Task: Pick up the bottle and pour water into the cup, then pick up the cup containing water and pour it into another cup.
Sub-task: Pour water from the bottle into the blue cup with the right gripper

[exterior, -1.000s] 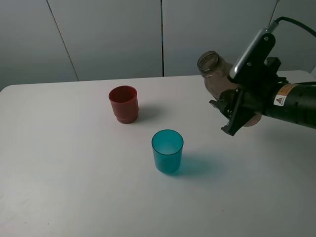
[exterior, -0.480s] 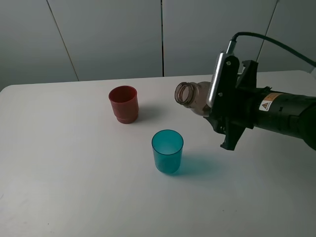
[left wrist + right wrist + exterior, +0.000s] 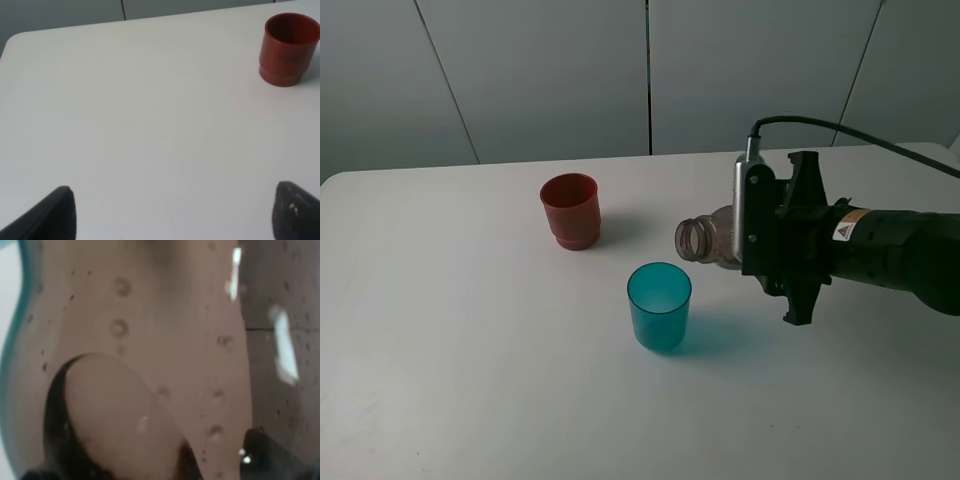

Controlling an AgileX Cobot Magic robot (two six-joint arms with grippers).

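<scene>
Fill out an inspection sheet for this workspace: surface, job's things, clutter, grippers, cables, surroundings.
Surface: white table, no spill seen.
Job's things: bottle tipped about level, mouth toward the teal cup, no stream seen; teal cup upright; red cup upright, apart from it.
Clutter: nothing seen.
Grippers: right gripper shut on the bottle; left gripper open, empty, above bare table.
Cables: black cable arcs above the right arm, clear of the table.
Surroundings: grey panelled wall behind the table.
</scene>
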